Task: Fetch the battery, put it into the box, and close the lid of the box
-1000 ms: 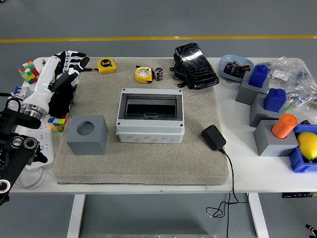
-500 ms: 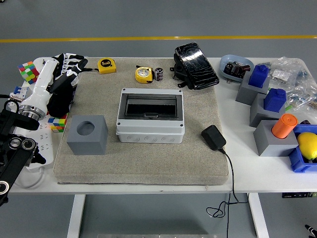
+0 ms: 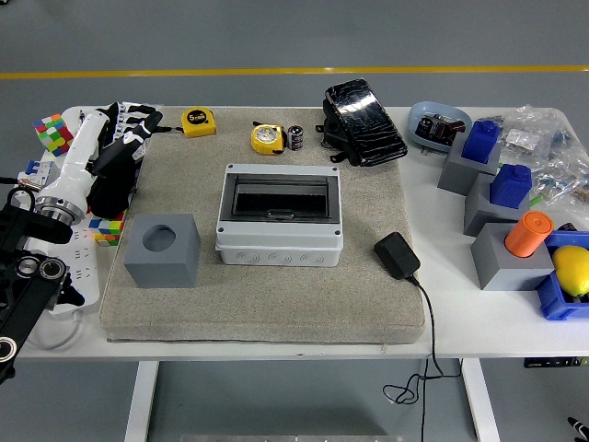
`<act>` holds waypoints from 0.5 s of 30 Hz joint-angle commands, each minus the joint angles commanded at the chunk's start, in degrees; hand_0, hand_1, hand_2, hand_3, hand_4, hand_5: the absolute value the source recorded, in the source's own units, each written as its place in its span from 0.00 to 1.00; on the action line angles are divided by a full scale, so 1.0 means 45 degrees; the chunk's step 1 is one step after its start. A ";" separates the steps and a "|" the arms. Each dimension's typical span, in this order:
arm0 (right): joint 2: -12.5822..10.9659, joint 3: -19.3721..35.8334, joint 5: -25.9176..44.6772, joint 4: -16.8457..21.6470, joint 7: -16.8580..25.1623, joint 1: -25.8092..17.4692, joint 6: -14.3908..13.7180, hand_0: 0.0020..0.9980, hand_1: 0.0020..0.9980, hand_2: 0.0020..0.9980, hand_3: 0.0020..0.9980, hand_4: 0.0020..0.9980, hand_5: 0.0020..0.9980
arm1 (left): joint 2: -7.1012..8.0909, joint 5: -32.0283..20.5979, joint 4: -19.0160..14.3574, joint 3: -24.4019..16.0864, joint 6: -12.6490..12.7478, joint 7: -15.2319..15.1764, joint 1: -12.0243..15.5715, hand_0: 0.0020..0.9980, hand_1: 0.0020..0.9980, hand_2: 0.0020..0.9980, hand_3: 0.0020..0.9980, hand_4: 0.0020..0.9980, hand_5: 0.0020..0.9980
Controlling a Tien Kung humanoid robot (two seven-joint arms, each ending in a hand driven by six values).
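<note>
The battery (image 3: 295, 137), a small dark cylinder, stands upright at the far edge of the grey mat (image 3: 267, 295), just right of a yellow tape measure (image 3: 267, 138). The grey box (image 3: 279, 216) sits mid-mat, and its dark see-through lid lies flat on top. My left hand (image 3: 132, 122) reaches in from the left over the mat's far left corner. Its black and white fingers are relaxed and hold nothing. It is well to the left of the battery and the box.
A grey cube with a round hole (image 3: 162, 250) stands left of the box. A second yellow tape measure (image 3: 198, 121), a black wrapped bundle (image 3: 363, 122) and a black adapter with cord (image 3: 397, 255) lie around it. Grey and blue blocks, an orange cylinder (image 3: 527, 233) and puzzle cubes (image 3: 53, 134) sit off the mat.
My left arm has drifted slightly to the left; the hand stays over the mat's far left corner. Nothing else has moved.
</note>
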 joint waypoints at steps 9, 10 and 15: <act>-0.0016 -0.0020 0.0013 -0.0006 -0.0005 0.0008 0.0023 0.66 0.63 0.63 0.54 0.94 0.44 | -0.0011 0.0026 0.0011 -0.0046 -0.0045 0.0031 -0.0008 0.55 0.60 0.63 0.70 1.00 0.88; -0.0018 -0.0020 0.0007 -0.0008 -0.0008 0.0005 0.0027 0.66 0.63 0.63 0.54 0.94 0.44 | -0.0013 0.0038 0.0012 -0.0048 -0.0062 0.0051 -0.0007 0.55 0.60 0.63 0.70 1.00 0.88; -0.0020 -0.0013 0.0001 -0.0008 -0.0010 -0.0001 0.0030 0.66 0.63 0.63 0.54 0.93 0.44 | -0.0012 0.0039 0.0015 -0.0052 -0.0080 0.0062 0.0002 0.55 0.60 0.63 0.69 1.00 0.88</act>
